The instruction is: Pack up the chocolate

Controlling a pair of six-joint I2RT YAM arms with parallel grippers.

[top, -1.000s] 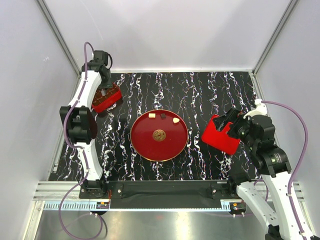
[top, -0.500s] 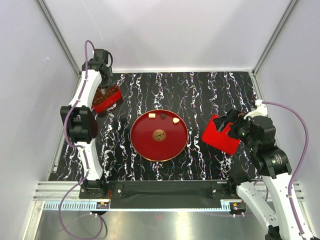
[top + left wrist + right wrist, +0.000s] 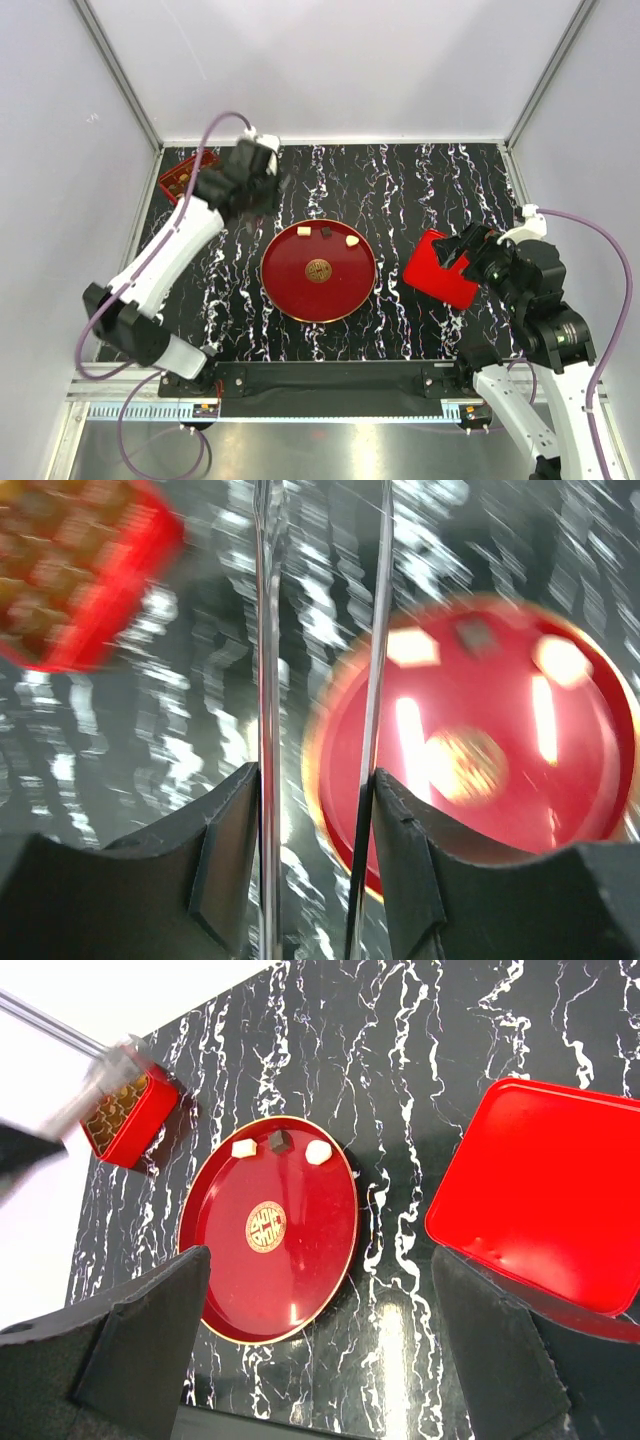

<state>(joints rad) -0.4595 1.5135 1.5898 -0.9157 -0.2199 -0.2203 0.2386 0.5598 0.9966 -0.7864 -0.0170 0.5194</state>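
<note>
Three chocolate pieces lie on the far part of the red plate (image 3: 319,285): a cream square (image 3: 304,231), a dark one (image 3: 327,233) and a cream one (image 3: 351,241). They also show in the right wrist view, cream (image 3: 243,1148), dark (image 3: 278,1141) and cream (image 3: 318,1152). A red box (image 3: 185,172) at the far left holds several brown pieces. My left gripper (image 3: 262,188) hovers between box and plate, shut on metal tongs (image 3: 268,680) whose blades stand apart and empty. My right gripper (image 3: 320,1360) is wide open above the table, near the red lid (image 3: 540,1195).
The red lid (image 3: 440,270) lies flat on the marble-patterned table at the right. The left wrist view is blurred and shows the box (image 3: 70,580) at upper left and the plate (image 3: 480,770) at right. White walls enclose the table.
My left arm has swung from over the box toward the plate with the tongs. The box now lies further back-left. The right arm shifted slightly right.
</note>
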